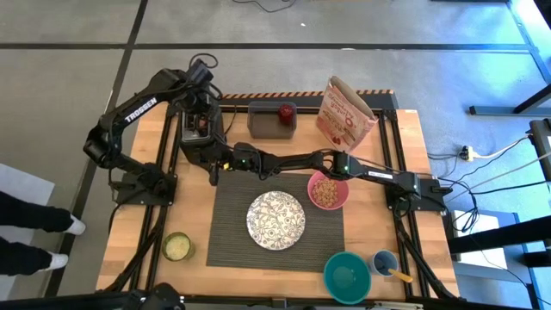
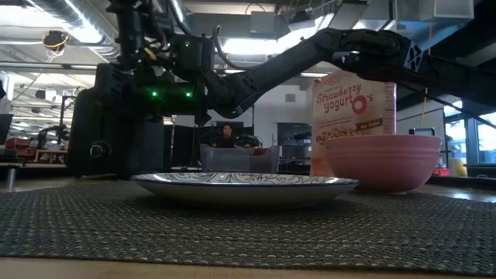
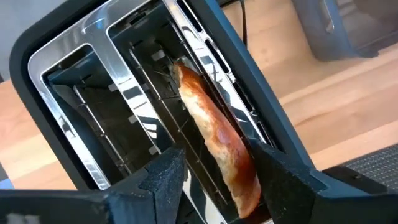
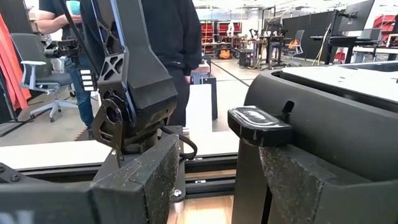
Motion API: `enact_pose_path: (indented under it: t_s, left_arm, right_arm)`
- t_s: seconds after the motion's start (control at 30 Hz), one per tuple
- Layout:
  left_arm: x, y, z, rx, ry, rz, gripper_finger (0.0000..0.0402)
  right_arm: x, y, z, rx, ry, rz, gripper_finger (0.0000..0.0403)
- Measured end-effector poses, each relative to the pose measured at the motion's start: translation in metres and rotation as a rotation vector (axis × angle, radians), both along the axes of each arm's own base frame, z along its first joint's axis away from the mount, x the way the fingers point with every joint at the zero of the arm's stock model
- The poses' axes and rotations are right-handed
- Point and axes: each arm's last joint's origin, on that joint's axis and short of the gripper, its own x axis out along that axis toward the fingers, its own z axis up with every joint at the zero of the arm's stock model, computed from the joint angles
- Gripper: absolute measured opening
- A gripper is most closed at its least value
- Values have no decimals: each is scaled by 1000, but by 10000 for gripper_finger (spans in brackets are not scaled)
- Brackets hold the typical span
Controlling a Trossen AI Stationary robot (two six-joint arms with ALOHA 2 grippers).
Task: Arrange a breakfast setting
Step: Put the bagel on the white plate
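Closest to the left wrist camera, the left gripper (image 3: 214, 171) hangs over the black toaster (image 3: 93, 99), its two dark fingers (image 3: 163, 173) spread on either side of the bagel (image 3: 217, 140); the pads flank the bread, but whether they press on it I cannot tell. Toasted brown, the bagel stands on edge in one slot, its long axis running along the slot and its upper rim poking above the chrome guides, leaning slightly against the wire cage. From above, the toaster (image 1: 196, 127) sits at the far left of the wooden table (image 1: 405, 146), with the left arm folded over it and pointing down. Reaching across from the right side, the right arm stretches nearly flat over the table, and the right gripper (image 4: 214, 180) is at the toaster's lever (image 4: 260, 124), fingers parted about halfway with the lever knob between them, one pad beside the toaster body. Behind it a person in dark clothes stands in the room. On the dark ribbed mat (image 1: 228, 224) the patterned plate (image 1: 276, 219) lies near the middle, and the pink bowl (image 1: 328, 190), filled with cereal, rests at the mat's far right corner. A cereal bag (image 1: 344, 114) stands behind the bowl, next to a grey container holding the red apple (image 1: 285, 111). Along the near edge are a teal bowl (image 1: 348, 276), a small cup with a spoon (image 1: 387, 263) and a green-lidded jar (image 1: 176, 246).
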Motion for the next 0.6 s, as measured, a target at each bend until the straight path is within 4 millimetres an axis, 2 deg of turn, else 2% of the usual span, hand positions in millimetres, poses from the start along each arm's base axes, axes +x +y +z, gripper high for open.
enact_pose_path:
  t_s: [0.4, 0.6]
  left_arm:
    - [1, 1, 0, -3, -22, 13, 64]
    - [1, 1, 0, -2, -17, 7, 45]
  right_arm:
    - [0, 0, 0, -10, -3, -11, 218]
    - [0, 0, 0, -11, -3, -11, 218]
